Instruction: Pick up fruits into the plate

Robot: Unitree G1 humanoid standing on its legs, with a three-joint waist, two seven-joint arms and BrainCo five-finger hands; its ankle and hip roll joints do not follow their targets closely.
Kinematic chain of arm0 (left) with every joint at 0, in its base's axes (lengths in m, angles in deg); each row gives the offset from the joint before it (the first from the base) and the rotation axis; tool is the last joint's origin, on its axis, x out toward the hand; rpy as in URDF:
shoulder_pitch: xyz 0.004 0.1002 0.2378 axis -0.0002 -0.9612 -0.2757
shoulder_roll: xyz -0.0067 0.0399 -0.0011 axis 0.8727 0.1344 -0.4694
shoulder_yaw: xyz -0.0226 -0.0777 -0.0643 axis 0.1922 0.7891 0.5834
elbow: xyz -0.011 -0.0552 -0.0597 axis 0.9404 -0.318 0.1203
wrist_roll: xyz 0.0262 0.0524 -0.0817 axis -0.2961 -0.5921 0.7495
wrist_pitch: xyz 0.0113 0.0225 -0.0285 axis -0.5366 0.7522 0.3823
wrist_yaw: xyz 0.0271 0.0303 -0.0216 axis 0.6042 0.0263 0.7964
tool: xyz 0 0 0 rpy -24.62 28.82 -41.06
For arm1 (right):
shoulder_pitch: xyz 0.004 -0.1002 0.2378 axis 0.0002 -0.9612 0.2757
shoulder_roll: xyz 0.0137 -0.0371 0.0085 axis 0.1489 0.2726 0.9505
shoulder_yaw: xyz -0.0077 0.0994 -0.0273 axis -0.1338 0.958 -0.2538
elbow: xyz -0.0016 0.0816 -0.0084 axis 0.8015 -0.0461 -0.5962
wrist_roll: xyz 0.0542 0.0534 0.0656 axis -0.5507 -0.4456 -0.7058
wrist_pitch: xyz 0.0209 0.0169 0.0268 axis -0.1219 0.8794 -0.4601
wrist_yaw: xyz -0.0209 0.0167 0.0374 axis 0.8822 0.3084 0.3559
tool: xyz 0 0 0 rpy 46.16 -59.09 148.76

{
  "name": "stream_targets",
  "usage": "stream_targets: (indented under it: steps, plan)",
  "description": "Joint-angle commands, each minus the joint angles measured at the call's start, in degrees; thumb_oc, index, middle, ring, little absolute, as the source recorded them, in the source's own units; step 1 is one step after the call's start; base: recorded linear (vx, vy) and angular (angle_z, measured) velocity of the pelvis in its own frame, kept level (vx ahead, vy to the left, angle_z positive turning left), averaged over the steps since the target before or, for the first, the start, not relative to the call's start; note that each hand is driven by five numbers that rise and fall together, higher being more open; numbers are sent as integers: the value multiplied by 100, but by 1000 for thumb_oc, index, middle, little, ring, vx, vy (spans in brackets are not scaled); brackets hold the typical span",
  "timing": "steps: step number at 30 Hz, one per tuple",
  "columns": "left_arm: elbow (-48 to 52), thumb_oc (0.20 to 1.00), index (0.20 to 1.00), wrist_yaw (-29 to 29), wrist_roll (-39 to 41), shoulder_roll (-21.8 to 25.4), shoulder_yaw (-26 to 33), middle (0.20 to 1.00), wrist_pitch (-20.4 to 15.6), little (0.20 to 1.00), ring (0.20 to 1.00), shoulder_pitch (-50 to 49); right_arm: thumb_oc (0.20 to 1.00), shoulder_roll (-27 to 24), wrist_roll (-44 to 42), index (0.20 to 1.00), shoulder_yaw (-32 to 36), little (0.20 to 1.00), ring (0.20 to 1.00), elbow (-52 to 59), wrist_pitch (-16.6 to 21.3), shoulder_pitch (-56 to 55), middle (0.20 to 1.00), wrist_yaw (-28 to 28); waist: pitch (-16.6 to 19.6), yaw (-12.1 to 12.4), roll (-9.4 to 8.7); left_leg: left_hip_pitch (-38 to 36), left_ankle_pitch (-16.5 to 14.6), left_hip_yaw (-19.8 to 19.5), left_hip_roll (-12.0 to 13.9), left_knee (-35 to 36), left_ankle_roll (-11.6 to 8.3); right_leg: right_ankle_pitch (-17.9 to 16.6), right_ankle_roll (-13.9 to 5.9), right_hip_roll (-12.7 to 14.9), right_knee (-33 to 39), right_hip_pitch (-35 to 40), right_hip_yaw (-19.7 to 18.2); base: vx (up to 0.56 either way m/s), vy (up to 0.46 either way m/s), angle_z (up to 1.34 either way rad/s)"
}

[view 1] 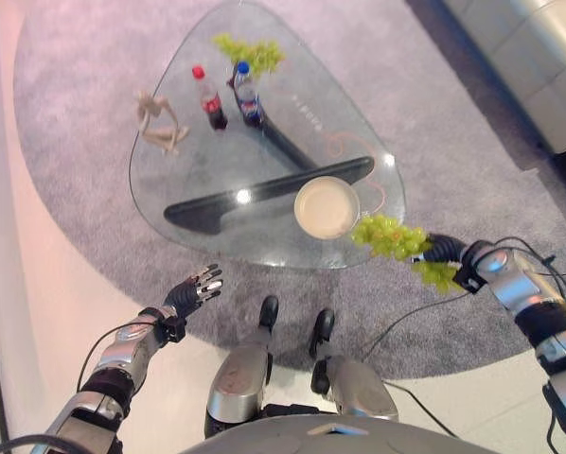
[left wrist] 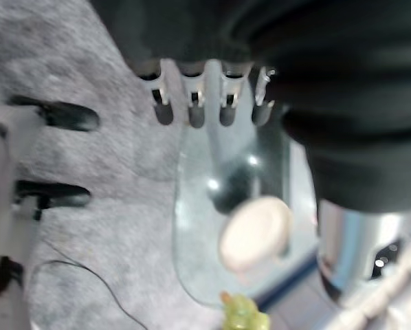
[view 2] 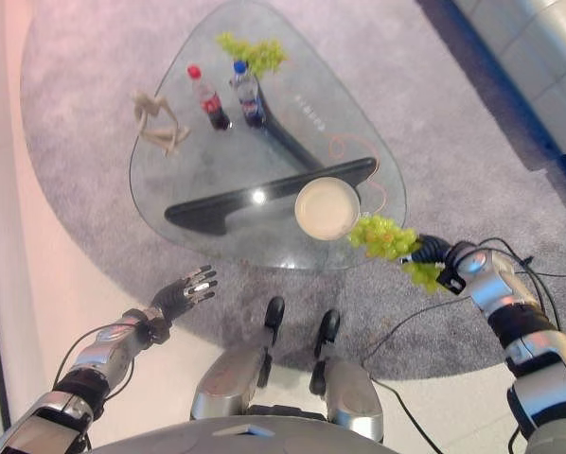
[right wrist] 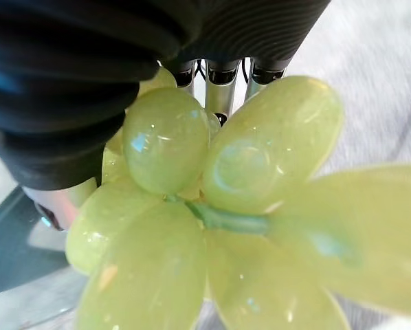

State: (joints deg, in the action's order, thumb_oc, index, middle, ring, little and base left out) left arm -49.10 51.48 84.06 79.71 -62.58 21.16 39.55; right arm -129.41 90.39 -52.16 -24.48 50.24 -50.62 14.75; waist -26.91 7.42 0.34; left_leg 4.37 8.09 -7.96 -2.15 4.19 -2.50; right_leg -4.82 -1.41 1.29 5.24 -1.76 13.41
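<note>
- Two bunches of green grapes: one bunch clasped in the right hand, one far bunch well beyond it on the glass worktop.
- One plate just beside the held bunch; two bottles; one figurine.
- Left hand hovers near the worktop's edge, fingers straight.
- Right wrist view: grapes pressed against the fingers.

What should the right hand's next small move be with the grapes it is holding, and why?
Probably carry the bunch a little further over the table toward the plate before letting go. The right hand is closed on the green grapes, which hang at the glass table edge, just beside the plate rather than over it. The plate looks empty. The left hand is open, off the table.
</note>
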Motion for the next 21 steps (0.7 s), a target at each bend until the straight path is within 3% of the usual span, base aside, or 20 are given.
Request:
stream_targets:
  steps: [1,4,12,21]
  plan:
    - [-194,1000,1000,73,55,-95,-224,1000,-258,1000,1000,229,200,-355,419,200,-324,200,200,19,49,721,200,-600,-79,146,-169,178,-1158,114,-70,-735,109,659,-310,349,-852,-299,-188,-99,7,6]
    - [-287,1000,1000,138,171,-177,-382,1000,-369,1000,1000,371,200,-329,705,200,-532,200,200,-369,-22,1297,200,-858,-287,199,-121,450,-1099,48,-118,-799,113,631,-287,346,-907,-568,-118,-91,23,9]
    - [-131,1000,1000,233,386,-320,-677,1000,-404,1000,1000,511,200,-116,848,200,-817,200,200,-910,-230,2113,200,-1253,-289,273,30,1191,-985,-41,-227,-992,130,613,-218,373,-1173,-1388,31,-29,60,5]
    - [91,1000,1000,318,459,-423,-861,1000,-424,1000,1000,440,200,76,784,200,-892,200,200,-1090,-378,2468,200,-1455,-289,368,75,1695,-998,-19,-330,-1291,161,621,-229,447,-1467,-1941,161,-1,43,7]
